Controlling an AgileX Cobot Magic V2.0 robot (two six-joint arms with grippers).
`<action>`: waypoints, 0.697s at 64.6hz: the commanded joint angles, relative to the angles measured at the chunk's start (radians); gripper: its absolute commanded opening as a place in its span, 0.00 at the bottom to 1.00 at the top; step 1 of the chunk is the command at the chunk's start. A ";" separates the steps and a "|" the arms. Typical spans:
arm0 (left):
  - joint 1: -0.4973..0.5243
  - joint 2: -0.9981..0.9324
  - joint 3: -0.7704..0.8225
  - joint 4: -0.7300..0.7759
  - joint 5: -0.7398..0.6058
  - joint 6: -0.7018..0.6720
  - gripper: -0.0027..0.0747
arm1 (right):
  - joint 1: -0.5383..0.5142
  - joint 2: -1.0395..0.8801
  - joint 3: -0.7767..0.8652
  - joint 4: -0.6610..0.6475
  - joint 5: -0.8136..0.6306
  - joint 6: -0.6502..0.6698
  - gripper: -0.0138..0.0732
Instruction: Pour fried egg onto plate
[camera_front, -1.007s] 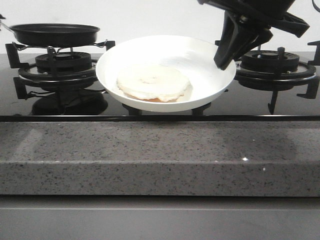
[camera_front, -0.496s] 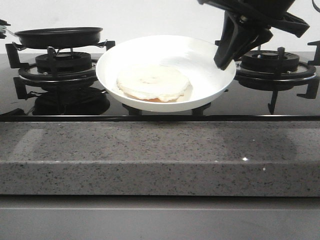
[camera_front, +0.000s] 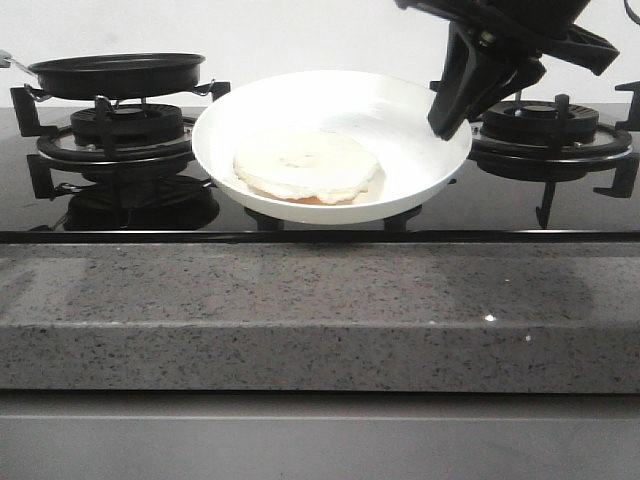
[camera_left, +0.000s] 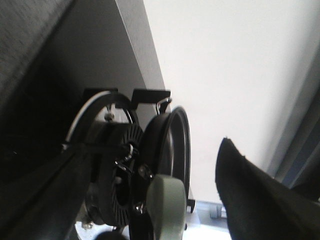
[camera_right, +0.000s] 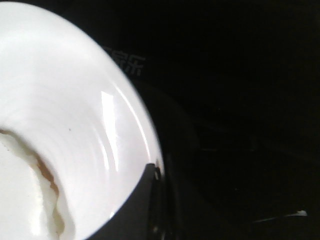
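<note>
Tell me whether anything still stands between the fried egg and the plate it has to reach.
Nothing does: the fried egg already lies inside the plate, which the right pincer grips at its rim. The black pan sits apart on the left burner.

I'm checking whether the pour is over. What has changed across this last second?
The left pincer let go of the frying pan and drew back out of view; the pan was already level over the left burner a second ago, and its handle end now shows at the left edge. The fried egg lies unmoved in the plate, and the right pincer grips the plate's rim as before.
</note>
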 joint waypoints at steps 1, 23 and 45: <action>0.057 -0.051 -0.031 -0.081 0.075 0.003 0.71 | -0.002 -0.041 -0.025 0.019 -0.043 -0.004 0.08; 0.142 -0.130 -0.031 -0.047 0.124 0.027 0.71 | -0.002 -0.041 -0.025 0.019 -0.043 -0.004 0.08; -0.048 -0.428 -0.031 0.416 -0.043 0.064 0.71 | -0.002 -0.041 -0.025 0.019 -0.043 -0.004 0.08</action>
